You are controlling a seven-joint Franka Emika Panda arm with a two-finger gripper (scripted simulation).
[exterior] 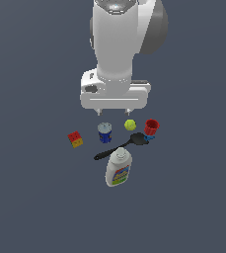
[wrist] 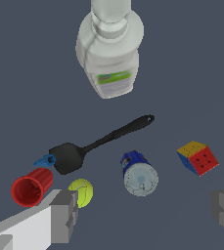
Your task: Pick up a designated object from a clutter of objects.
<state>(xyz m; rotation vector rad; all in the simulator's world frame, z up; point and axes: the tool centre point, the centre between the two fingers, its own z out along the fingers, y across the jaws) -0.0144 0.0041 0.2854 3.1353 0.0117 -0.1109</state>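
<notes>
The black spatula (exterior: 120, 147) (wrist: 100, 144) lies flat among the clutter, its wide head beside the red cup (exterior: 151, 127) (wrist: 31, 187) and its slim handle pointing toward the white labelled bottle (exterior: 118, 168) (wrist: 109, 48). My gripper (exterior: 114, 112) (wrist: 145, 215) hangs open well above the floor, over the blue can (exterior: 104, 132) (wrist: 139, 173) and the yellow-green ball (exterior: 130, 125) (wrist: 81, 191). Nothing sits between its fingers (wrist: 64, 215). The spatula is a short way beyond the fingertips, untouched.
A red-and-yellow cube (exterior: 75, 139) (wrist: 197, 157) rests apart at the exterior view's left. A tiny blue piece (exterior: 149, 138) (wrist: 45, 160) lies between the cup and the spatula head. The floor is a plain dark grey surface (exterior: 193, 207).
</notes>
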